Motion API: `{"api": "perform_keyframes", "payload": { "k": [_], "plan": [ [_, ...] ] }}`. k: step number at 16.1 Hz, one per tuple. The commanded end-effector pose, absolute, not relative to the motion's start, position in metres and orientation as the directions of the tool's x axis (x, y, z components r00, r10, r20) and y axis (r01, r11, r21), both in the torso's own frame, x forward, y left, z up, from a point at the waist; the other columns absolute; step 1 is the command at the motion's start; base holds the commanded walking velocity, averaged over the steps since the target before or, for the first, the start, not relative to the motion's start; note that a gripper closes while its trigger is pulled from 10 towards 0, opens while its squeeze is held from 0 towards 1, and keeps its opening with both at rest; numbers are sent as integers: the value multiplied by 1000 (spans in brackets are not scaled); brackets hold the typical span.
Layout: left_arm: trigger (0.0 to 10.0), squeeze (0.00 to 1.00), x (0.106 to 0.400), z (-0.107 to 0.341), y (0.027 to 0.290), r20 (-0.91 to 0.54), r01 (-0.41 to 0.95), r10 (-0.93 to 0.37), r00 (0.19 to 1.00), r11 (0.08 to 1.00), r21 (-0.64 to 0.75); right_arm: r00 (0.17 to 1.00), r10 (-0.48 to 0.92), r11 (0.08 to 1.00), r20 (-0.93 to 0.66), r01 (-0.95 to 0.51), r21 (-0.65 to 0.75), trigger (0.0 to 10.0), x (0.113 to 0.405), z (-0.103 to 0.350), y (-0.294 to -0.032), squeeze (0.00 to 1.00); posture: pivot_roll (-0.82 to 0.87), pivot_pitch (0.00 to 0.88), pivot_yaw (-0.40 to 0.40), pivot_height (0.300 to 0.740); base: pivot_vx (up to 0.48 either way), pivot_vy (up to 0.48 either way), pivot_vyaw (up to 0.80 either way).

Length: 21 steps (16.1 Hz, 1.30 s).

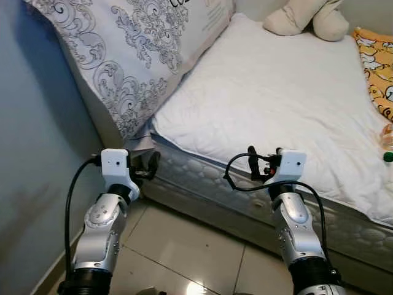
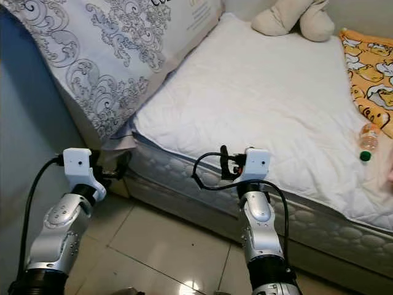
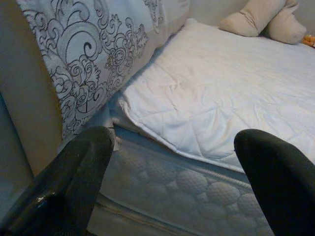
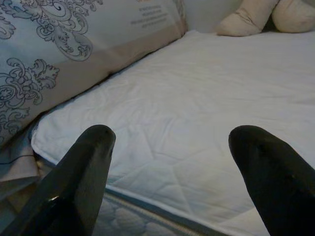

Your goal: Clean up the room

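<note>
**Both grippers waiting at the edge of the bed**

I am looking down at the near edge of a bed [image 1: 344, 230] with a white quilted cover [image 1: 276, 104] lying flat on top of it. Both arms are raised in front of me over the tiled floor [image 1: 184, 246]. The left gripper [image 3: 172, 162] is sitting near the bed's left corner, its two black fingers [image 3: 74, 172] spread wide and gripping nothing; in its wrist view the corner of the cover and the quilted mattress side are showing between them. The right gripper [image 4: 170, 167] is hovering at the bed's front edge, further to my right, its fingers [image 4: 275, 167] also spread wide and empty, pointing across the white cover.

A large pillow [image 1: 135, 55] with a grey scroll pattern is leaning along the left side, against the beige headboard, its lower edge resting on the cover. At the far end a beige soft toy [image 1: 307, 18] is lying on the bed. On the right an orange printed blanket [image 2: 368, 74] is lying along the side, and just beside it a small plastic bottle [image 2: 367, 140] with a green cap is lying on the white cover, well apart from both grippers.
</note>
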State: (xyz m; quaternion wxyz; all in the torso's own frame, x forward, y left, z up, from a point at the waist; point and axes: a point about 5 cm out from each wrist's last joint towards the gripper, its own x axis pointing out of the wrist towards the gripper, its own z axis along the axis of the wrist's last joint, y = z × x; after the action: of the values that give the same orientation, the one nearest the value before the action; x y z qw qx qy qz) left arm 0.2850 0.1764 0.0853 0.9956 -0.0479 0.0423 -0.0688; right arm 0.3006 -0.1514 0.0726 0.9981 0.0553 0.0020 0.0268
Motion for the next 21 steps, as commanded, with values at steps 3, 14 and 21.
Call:
{"api": "perform_keyframes", "payload": {
  "k": [3,14,21],
  "plan": [
    [10000,0,290,97,170,-30,186,-188,982,980,-68,999,37,995,27,-39,92,10000,302,79,-156,0,-71,0,20,740,171,-409,-194],
    [10000,0,292,95,172,-38,177,-181,983,981,-78,999,-18,996,40,14,92,10000,300,80,-168,0,-74,0,16,740,149,-127,-550],
    [10000,0,289,92,162,-40,185,-190,981,978,-99,999,20,999,46,-22,44,10000,299,81,-163,0,-80,0,16,740,198,0,-226]
  ]
}}
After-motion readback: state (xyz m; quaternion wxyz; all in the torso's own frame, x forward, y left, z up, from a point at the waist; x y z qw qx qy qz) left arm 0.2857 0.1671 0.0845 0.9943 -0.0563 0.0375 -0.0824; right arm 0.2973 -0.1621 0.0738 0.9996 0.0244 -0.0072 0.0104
